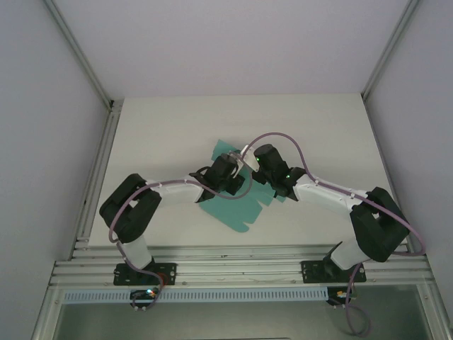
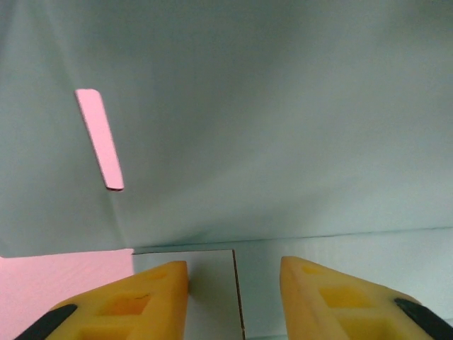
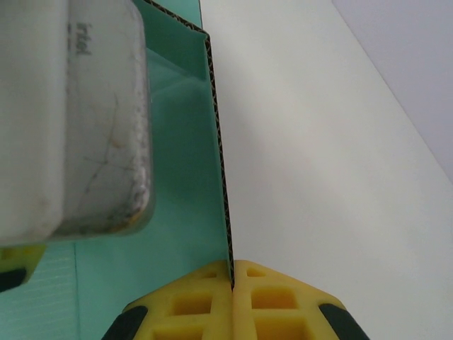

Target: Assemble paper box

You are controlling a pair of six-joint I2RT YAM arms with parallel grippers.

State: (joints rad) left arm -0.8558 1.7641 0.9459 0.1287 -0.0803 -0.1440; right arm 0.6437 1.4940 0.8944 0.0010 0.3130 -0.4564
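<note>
The paper box [image 1: 230, 212] is a flat teal many-flapped sheet lying mid-table, partly folded up under both arms. My left gripper [image 1: 228, 176] hovers over its middle. In the left wrist view its yellow jaws [image 2: 233, 273] stand apart, open, with a flap edge [image 2: 239, 297] between them, touching neither pad. A teal wall with a narrow slot [image 2: 99, 138] rises just ahead. My right gripper [image 3: 232, 273] is shut on the thin corrugated edge of an upright teal panel [image 3: 184, 177]; in the top view it [image 1: 263, 161] sits just right of the left one.
The pale table [image 1: 163, 127] runs wide around the sheet, with metal frame rails [image 1: 92, 191] along the left and near edges. The left wrist's grey camera housing [image 3: 78, 120] hangs close beside the panel that my right gripper holds.
</note>
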